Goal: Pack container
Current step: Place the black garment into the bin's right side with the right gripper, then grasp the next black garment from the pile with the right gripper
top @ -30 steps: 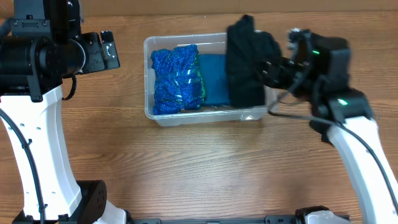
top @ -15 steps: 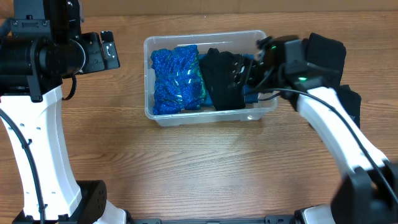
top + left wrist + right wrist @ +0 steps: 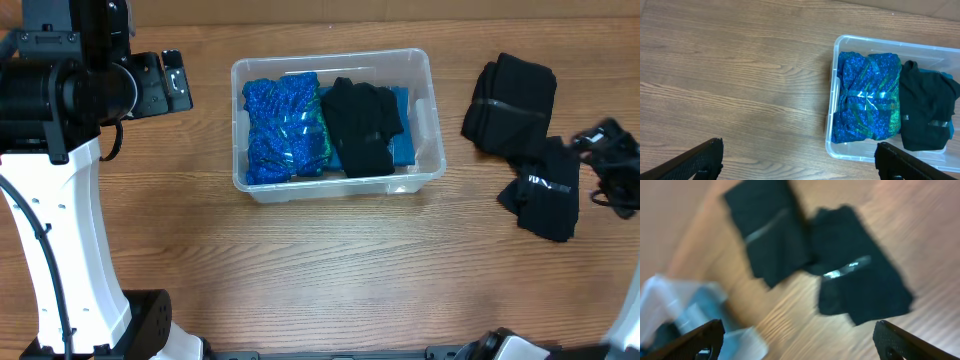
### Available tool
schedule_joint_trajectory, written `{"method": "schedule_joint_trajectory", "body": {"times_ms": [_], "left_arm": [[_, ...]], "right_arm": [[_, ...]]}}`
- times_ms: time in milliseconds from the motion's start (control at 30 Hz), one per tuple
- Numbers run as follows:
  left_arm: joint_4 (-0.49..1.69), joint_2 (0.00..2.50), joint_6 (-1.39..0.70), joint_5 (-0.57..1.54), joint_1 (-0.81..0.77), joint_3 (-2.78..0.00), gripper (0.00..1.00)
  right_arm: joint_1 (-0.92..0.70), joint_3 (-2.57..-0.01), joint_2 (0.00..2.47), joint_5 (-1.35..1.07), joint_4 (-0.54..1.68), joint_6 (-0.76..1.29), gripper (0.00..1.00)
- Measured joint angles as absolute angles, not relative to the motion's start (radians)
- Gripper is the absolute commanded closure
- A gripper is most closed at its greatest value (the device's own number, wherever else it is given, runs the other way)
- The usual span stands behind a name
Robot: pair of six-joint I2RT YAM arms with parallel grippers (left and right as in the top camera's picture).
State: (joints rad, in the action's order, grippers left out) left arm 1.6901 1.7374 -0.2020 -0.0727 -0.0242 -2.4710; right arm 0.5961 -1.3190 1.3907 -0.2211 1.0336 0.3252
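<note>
The clear container (image 3: 334, 57) stands in the middle of the table. Inside lie a shiny blue bundle (image 3: 285, 130) on the left, a black folded garment (image 3: 360, 128) in the middle and a bit of blue cloth (image 3: 402, 145) beneath it. My right gripper (image 3: 612, 165) is at the far right edge, open and empty, next to two black garments (image 3: 512, 105) (image 3: 545, 195) on the table. In the blurred right wrist view those garments (image 3: 770, 230) (image 3: 862, 285) lie ahead of the open gripper (image 3: 799, 342). My left gripper (image 3: 799, 162) hangs open to the left of the container (image 3: 831, 135).
The left arm's white column (image 3: 60, 230) and base fill the table's left side. Bare wood lies in front of the container and between it and the two garments at the right.
My right gripper has opened and left the black garment in the container. It has then swung right, away from the container, to the garments on the table. The left arm has not moved.
</note>
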Motion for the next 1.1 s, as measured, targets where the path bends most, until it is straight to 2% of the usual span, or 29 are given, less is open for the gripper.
{"method": "schedule_joint_trajectory", "body": {"times_ms": [200,433,467,500,533,567,600,633,767,900,967,1100], "left_arm": [[1.691,1.737,-0.202,-0.073,-0.024,-2.471,0.0],[1.691,1.737,-0.202,-0.073,-0.024,-2.471,0.0],[1.69,1.737,-0.202,-0.073,-0.024,-2.471,0.0],[1.691,1.737,-0.202,-0.073,-0.024,-2.471,0.0],[1.691,1.737,-0.202,-0.073,-0.024,-2.471,0.0],[1.691,1.737,-0.202,-0.073,-0.024,-2.471,0.0],[1.69,1.737,-0.202,-0.073,-0.024,-2.471,0.0],[1.691,1.737,-0.202,-0.073,-0.024,-2.471,0.0],[1.691,1.737,-0.202,-0.073,-0.024,-2.471,0.0],[1.691,1.737,-0.202,-0.073,-0.024,-2.471,0.0],[1.69,1.737,-0.202,-0.073,-0.024,-2.471,0.0],[1.69,1.737,-0.202,-0.073,-0.024,-2.471,0.0]], "right_arm": [[0.689,-1.312,1.626,-0.206,0.956,0.268,0.0],[0.701,-1.307,1.899,-0.202,0.902,0.192,0.01],[0.701,-1.306,1.914,-0.204,0.902,0.184,0.04],[0.701,-1.306,1.934,-0.208,0.9,0.172,0.13],[0.7,-1.306,1.952,-0.223,0.898,0.155,0.3],[0.699,-1.302,1.964,-0.242,0.892,0.136,0.55],[0.698,-1.297,1.972,-0.264,0.889,0.126,0.66],[0.695,-1.292,1.974,-0.276,0.889,0.113,0.71],[0.691,-1.287,1.974,-0.345,0.941,0.097,0.73],[0.677,-1.288,1.919,-0.456,1.084,0.093,0.85],[0.638,-1.301,1.797,-0.51,1.157,0.09,0.94],[0.487,-1.332,1.446,-0.607,1.195,0.096,0.95]]}}
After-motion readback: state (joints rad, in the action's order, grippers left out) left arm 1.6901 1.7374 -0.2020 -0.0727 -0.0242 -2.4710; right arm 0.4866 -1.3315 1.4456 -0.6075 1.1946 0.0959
